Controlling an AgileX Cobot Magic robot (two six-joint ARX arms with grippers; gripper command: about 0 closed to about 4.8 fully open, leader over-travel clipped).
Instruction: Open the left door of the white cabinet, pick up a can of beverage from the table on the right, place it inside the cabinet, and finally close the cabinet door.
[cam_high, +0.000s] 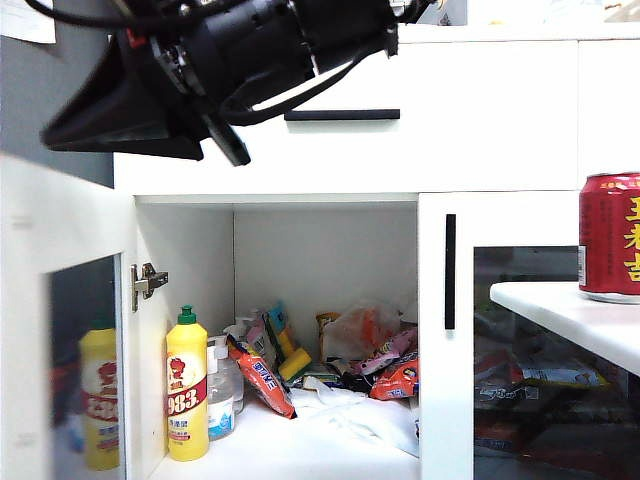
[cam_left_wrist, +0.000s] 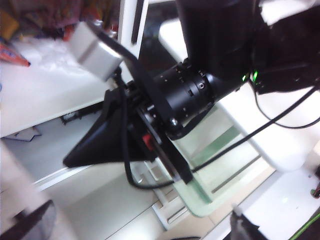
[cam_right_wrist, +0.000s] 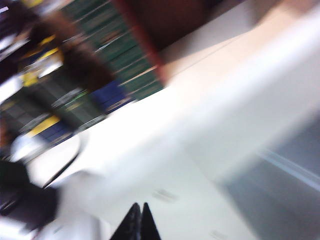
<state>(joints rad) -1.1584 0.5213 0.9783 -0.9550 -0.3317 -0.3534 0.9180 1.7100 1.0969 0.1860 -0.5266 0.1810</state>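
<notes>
The white cabinet (cam_high: 480, 120) fills the exterior view, and its left door (cam_high: 60, 330) stands swung open at the left. The red can of beverage (cam_high: 612, 235) stands upright on the table (cam_high: 560, 310) at the right edge. My right gripper (cam_high: 48, 140) reaches across to the upper left, above the open door, far from the can. Its jaws are shut to a point on nothing, as the left wrist view shows of the right gripper (cam_left_wrist: 67, 161) and the blurred right wrist view shows of the same gripper (cam_right_wrist: 139, 206). My left gripper (cam_left_wrist: 137, 232) is open and empty, and is out of the exterior view.
Inside the open compartment stand a yellow bottle with a green cap (cam_high: 187, 385) and a clear pump bottle (cam_high: 222, 395), with snack packets (cam_high: 375, 355) and a white cloth (cam_high: 350, 410) behind. The right door's handle (cam_high: 450, 270) and the drawer handle (cam_high: 342, 114) are black bars.
</notes>
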